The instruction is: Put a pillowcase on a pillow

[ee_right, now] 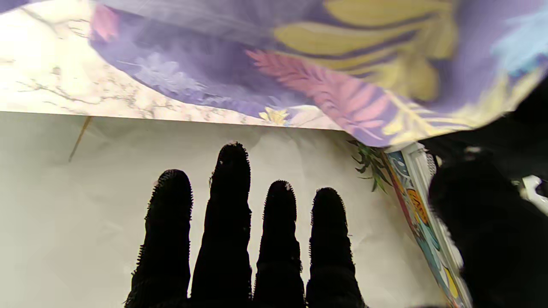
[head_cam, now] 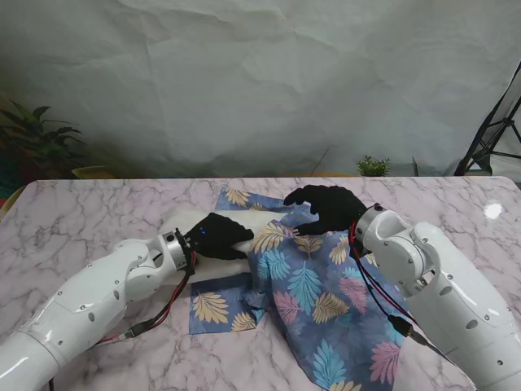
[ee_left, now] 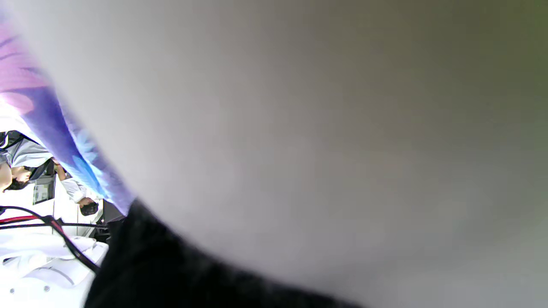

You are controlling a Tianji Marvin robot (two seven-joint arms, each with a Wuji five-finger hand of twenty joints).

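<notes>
The table (head_cam: 98,212) looks like polished marble, white with grey veins, and it gives a glossy reflection in the upper right of the frame. The pillowcase (head_cam: 326,301) is thin, soft cloth, matt, printed with coloured leaves on blue, and it lies in wrinkles. The pillow (head_cam: 191,218) is white cloth, smooth and matt. Both hands, the left hand (head_cam: 218,236) and the right hand (head_cam: 330,207), wear black gloves of rough, fuzzy knit fabric. The arms (head_cam: 89,297) have white, shiny plastic shells. The backdrop (head_cam: 260,81) looks like creased matt paper.
</notes>
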